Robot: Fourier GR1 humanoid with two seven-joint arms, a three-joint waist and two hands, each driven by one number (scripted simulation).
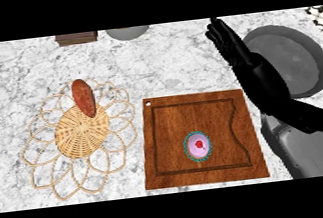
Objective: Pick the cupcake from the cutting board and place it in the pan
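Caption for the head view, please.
Cupcake on cutting board; open right robot hand hovers beside it, next to the pan.

We see a worktop (pixel 166 55) marbled white and grey. The cutting board (pixel 171 155) is reddish-brown wood grain; its cupcake (pixel 197 146) is pink with a red spot, ringed in teal. Left of the board, a tan woven mat (pixel 82 135) — looped like petals — carries a rust-brown sweet potato (pixel 83 97). Right of it, the pan (pixel 293 61) is grey.

The worktop (pixel 167 65) looks like smooth white marble veined with grey. Left of the matt black right hand (pixel 253 70), the cutting board (pixel 171 155) is reddish grained wood. Farther left, the mat (pixel 81 130) is woven pale wicker. To the hand's right, the pan (pixel 292 56) is matt grey metal.
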